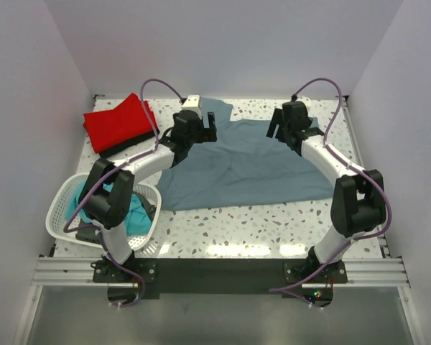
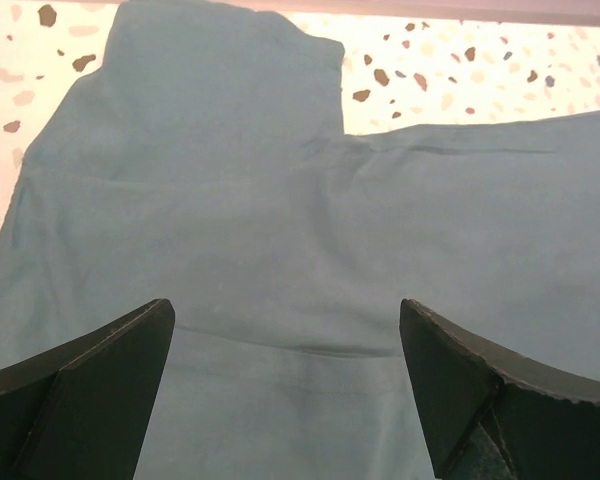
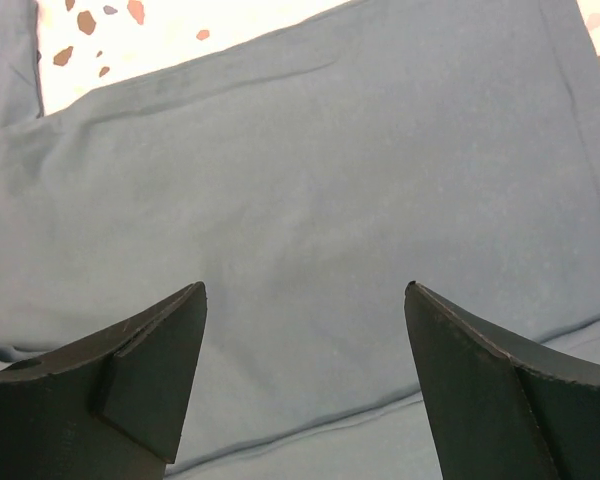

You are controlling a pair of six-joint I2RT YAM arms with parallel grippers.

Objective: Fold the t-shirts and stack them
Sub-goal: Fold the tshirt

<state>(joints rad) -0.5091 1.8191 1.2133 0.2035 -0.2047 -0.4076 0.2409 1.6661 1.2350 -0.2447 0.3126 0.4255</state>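
Observation:
A grey-blue t-shirt [image 1: 244, 162] lies spread on the speckled table, with creases. My left gripper [image 1: 201, 129] is open and empty above its far left part, near a sleeve [image 2: 210, 90]. My right gripper [image 1: 286, 128] is open and empty above its far right part; a folded edge of the shirt [image 3: 310, 440] runs between its fingers. A folded red t-shirt [image 1: 118, 122] lies on a dark one at the far left. More shirts, teal and dark, fill a white basket [image 1: 61, 208] at the near left.
White walls close in the table on three sides. The speckled tabletop [image 1: 251, 226] shows in front of the grey-blue shirt. Purple cables loop above both arms.

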